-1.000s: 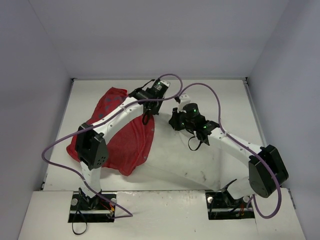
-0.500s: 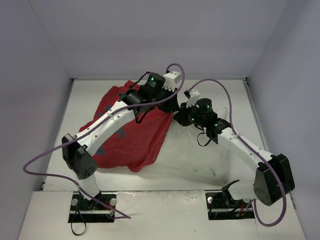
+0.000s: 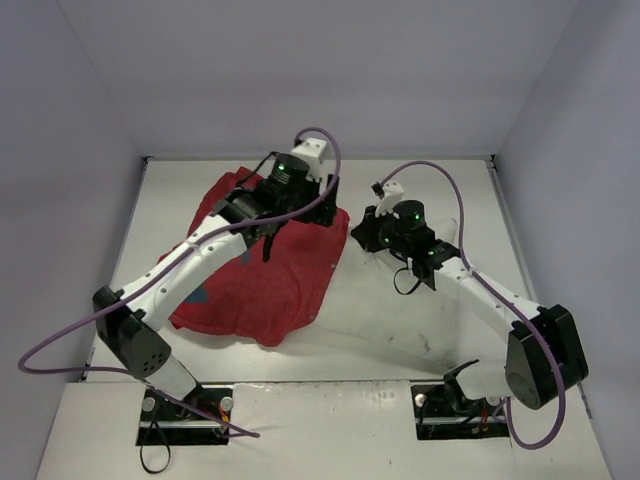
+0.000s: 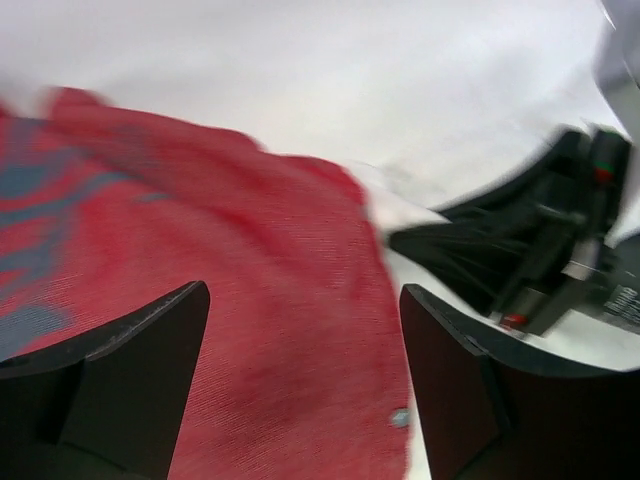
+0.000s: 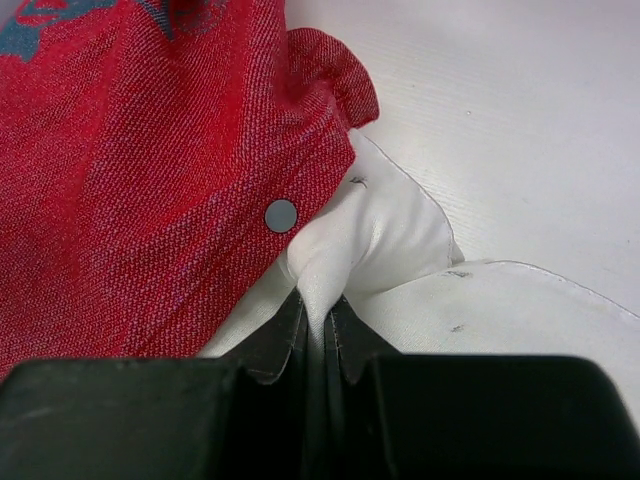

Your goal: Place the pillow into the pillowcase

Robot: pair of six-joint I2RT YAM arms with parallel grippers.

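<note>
The red pillowcase (image 3: 262, 272) lies spread on the left half of the table, duller side with bluish patches up. My left gripper (image 3: 328, 210) hovers open over its right edge (image 4: 300, 300), with only cloth below the wide-apart fingers (image 4: 150, 350). The white pillow (image 5: 400, 230) lies to the right, its near corner tucked under the pillowcase's (image 5: 150, 150) hem beside a grey snap (image 5: 281, 214). My right gripper (image 5: 320, 315) is shut on a pinched fold of the pillow, right at that hem (image 3: 358, 232). In the top view the pillow hardly stands out from the white table.
White walls (image 3: 100, 150) close in the table on three sides. The two wrists are close together near the middle back, and the right gripper (image 4: 520, 250) shows just beyond the left one's right finger. Purple cables (image 3: 440, 200) loop above both arms.
The left gripper has carried the pillowcase's edge right and back toward the right gripper, then opened and let it go. The cover now lies wider. The right gripper stays shut on the pillow.
</note>
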